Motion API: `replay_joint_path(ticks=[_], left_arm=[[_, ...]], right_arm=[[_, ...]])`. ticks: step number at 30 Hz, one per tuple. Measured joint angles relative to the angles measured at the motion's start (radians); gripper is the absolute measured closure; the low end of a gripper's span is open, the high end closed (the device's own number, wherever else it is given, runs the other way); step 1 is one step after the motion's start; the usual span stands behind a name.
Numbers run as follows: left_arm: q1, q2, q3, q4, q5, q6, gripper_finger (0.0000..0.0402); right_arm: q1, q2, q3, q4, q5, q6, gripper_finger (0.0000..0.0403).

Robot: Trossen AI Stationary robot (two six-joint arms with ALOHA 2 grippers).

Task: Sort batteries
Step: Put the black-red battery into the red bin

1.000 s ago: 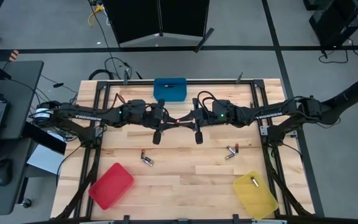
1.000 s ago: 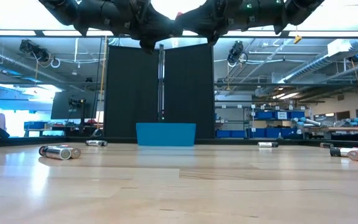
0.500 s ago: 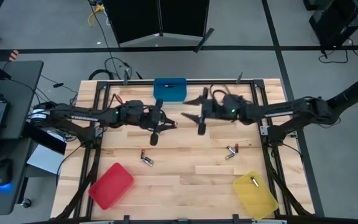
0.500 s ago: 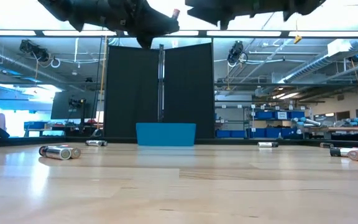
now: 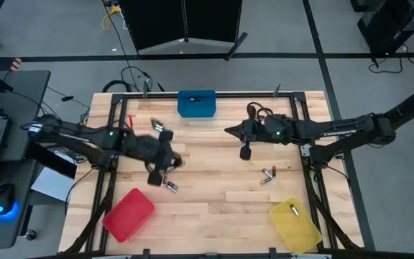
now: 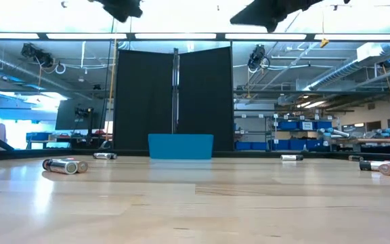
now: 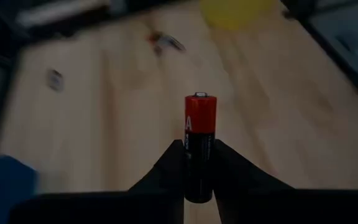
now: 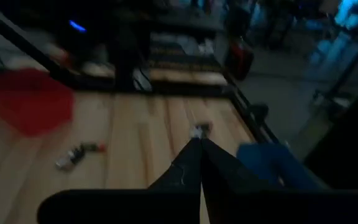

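Left tool [image 7: 199, 163] clamped on a battery [image 7: 200, 147] with a red upper half and black lower half, standing upright between the dark fingers [image 7: 166, 171], blurred wooden worktop [image 7: 104, 124] beyond, yellow bin [image 7: 235, 11] far off, blue bin [image 7: 2, 186] at the edge, small batteries [image 7: 165, 42] lying distant

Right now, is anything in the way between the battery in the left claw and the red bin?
Nothing visible blocks it. The left claw holds the black and red cylindrical battery above the wooden table. The red plastic bin sits at the near left corner; two small batteries lie flat between them.
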Motion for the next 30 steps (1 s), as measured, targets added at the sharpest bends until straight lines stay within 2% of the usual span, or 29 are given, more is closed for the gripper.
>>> replay_joint_path(ticks=[4, 8, 16, 22, 30], left_arm=[[-0.113, 0.019, 0.036, -0.176, -0.007, -0.212, 0.0346], [-0.22, 0.029, 0.032, -0.331, -0.007, -0.498, 0.0346], [-0.442, 0.029, 0.026, -0.528, -0.022, -1.046, 0.0346], [-0.546, 0.029, -0.091, -0.498, -0.003, -1.297, 0.0346], [-0.661, 0.029, -0.31, -0.177, 0.043, -1.576, 0.0346]], right_arm=[[0.008, 0.053, -0.001, -0.029, 0.012, 0.04, 0.0374], [0.017, 0.116, -0.001, -0.024, 0.013, 0.056, 0.0393], [0.025, 0.209, -0.001, -0.022, 0.035, 0.095, 0.0387], [0.025, 0.235, -0.001, -0.029, 0.035, 0.094, 0.0393], [0.024, 0.232, -0.001, -0.058, 0.034, 0.094, 0.0396]])
